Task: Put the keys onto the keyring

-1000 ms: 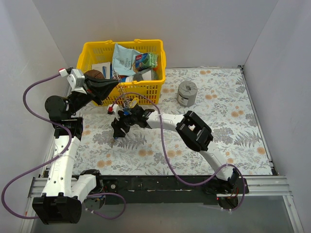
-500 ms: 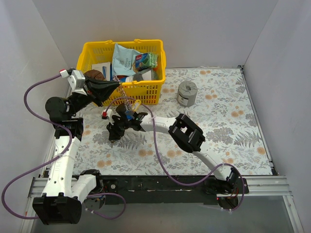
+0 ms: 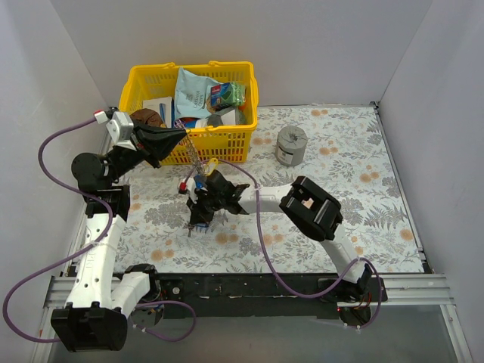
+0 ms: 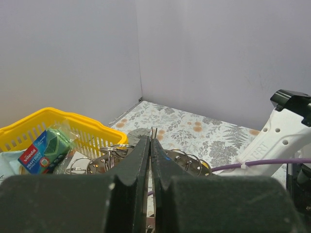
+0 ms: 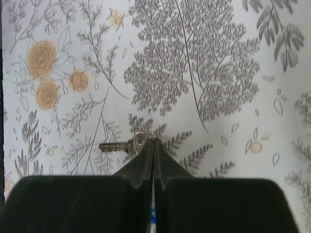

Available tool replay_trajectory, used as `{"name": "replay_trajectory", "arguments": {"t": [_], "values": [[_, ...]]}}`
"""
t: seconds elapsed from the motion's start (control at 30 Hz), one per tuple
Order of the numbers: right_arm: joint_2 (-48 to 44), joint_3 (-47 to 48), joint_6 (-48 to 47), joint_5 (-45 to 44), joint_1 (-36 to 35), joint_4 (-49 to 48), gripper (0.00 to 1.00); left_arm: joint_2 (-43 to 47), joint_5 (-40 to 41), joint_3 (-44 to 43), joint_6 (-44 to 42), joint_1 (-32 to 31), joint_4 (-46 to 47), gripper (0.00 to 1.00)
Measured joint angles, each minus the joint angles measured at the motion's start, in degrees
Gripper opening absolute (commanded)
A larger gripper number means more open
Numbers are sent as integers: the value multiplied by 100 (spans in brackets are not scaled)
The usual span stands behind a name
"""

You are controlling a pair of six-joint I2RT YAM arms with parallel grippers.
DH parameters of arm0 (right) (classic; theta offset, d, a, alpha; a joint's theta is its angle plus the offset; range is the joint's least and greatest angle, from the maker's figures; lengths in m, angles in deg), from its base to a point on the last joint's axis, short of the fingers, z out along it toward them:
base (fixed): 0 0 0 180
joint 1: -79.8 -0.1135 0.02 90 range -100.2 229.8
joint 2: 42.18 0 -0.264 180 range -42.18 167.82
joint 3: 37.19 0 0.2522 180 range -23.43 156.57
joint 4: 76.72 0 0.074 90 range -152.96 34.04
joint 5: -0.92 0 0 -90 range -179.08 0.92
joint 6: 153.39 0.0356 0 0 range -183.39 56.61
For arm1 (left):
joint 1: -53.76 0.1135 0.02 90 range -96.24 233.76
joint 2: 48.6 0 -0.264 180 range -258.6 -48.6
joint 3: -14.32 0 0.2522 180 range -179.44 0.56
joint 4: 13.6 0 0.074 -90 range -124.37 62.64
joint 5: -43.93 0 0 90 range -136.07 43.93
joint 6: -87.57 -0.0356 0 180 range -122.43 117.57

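The thin silver metal keyring (image 3: 195, 156) dangles from the tip of the left gripper (image 3: 182, 134), just in front of the yellow plastic lattice basket (image 3: 227, 144). A bunch of silver keys (image 3: 198, 181) with blue and yellow heads hangs under it, above the floral tablecloth (image 3: 363, 166). From the left wrist, the black fingers (image 4: 138, 160) are pressed together on a sliver of bright metal, with wire loops fanning out on either side. Lower down, the right gripper (image 5: 153, 141) is clamped tight on the round bow of one small plain silver key (image 5: 115, 145). The key is held low over the fern print, its blade pointing left in that view. Compared with half a second ago, the right gripper has swung right and toward the near edge, its elbow following, while the left has barely shifted. The left arm rises from its base and reaches right. The right arm folds back across the table toward the left, fingers angled down.
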Motion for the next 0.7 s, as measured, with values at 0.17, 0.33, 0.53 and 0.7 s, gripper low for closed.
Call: {"name": "replay_trajectory", "arguments": {"t": [0.17,0.33,0.53,0.7], "values": [[-531,-796,149,-146,125,-90,1,11,17,83,68,0,66,0],[-1147,-1676,452,-214,492,-140,1,-13,-4,389,315,0,356,0],[-1727,-2361,610,-542,903,-17,1,-140,-146,695,352,-59,411,0],[-2146,-2798,658,-807,1102,160,1,-203,-269,922,179,-321,219,0]]}}
